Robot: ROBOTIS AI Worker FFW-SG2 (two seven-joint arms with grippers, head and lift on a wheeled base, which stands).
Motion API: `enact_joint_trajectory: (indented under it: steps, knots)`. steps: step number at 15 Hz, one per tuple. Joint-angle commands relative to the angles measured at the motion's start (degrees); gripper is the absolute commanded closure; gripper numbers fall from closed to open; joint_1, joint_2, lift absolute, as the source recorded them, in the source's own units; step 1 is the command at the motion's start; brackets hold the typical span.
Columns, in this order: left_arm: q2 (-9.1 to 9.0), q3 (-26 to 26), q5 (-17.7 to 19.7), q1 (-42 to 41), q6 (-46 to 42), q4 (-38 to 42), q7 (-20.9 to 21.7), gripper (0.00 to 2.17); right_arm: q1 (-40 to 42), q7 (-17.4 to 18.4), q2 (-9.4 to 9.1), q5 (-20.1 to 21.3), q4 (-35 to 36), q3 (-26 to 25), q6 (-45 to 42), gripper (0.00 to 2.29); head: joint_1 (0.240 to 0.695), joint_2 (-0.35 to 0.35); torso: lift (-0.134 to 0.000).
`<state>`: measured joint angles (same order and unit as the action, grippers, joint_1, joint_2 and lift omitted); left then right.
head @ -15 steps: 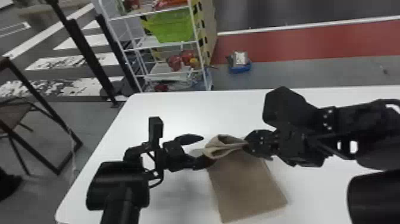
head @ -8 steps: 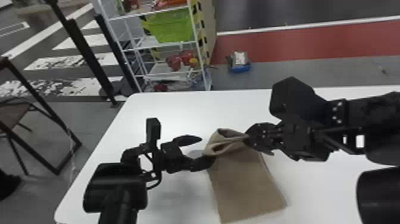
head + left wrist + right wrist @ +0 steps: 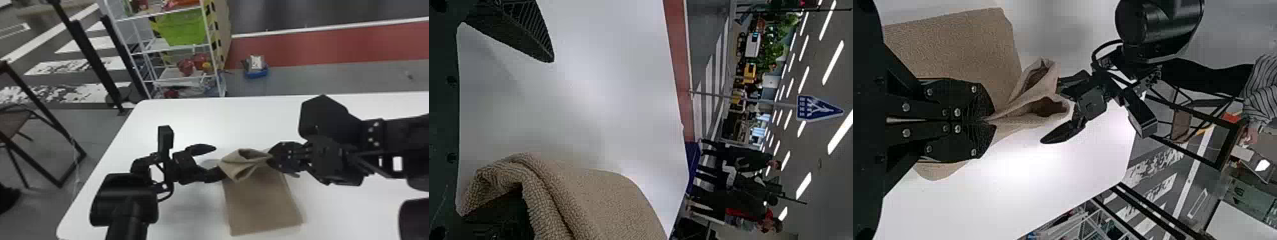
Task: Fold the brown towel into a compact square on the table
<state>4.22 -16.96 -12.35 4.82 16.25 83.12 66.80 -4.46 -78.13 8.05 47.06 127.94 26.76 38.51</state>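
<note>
Showing loose raised folds at far end, brown towel [image 3: 261, 204] is clenched by right gripper [image 3: 270, 159]; left gripper [image 3: 220, 161], spread wide, touches it.

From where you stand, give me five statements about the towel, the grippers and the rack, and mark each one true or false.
1. The right gripper is shut on the towel. True.
2. The left gripper is shut too, with both fingers pressed together. False: its fingers stand apart, one at the folded cloth and the other clear of it.
3. The towel lies completely flat. False: its far end is raised and bunched between the grippers.
4. The near part of the towel is spread out on the white table. True.
5. The green basket stands on the table. False: it is on the white rack beyond the table.
</note>
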Motion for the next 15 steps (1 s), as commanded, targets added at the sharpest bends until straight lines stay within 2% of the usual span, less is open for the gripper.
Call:
enact_joint_trajectory:
  steps: [1,5,15]
  knots:
    - [0.0,0.0,0.0,0.0,-0.8,-0.2,0.0,0.04,0.9,-0.2,0.13,0.6,-0.3,0.6,-0.6,1.29,0.695,0.278,-0.134]
    - [0.0,0.1,0.0,-0.1,-1.0,-0.3,0.0,0.04,1.1,-0.2,0.21,0.9,-0.5,1.3,-0.6,1.29,0.695,0.283,-0.134]
    - [0.0,0.3,-0.3,-0.8,-4.3,-0.2,0.5,0.04,3.1,-0.2,1.71,5.1,-2.5,4.3,-2.0,1.29,0.695,0.286,-0.134]
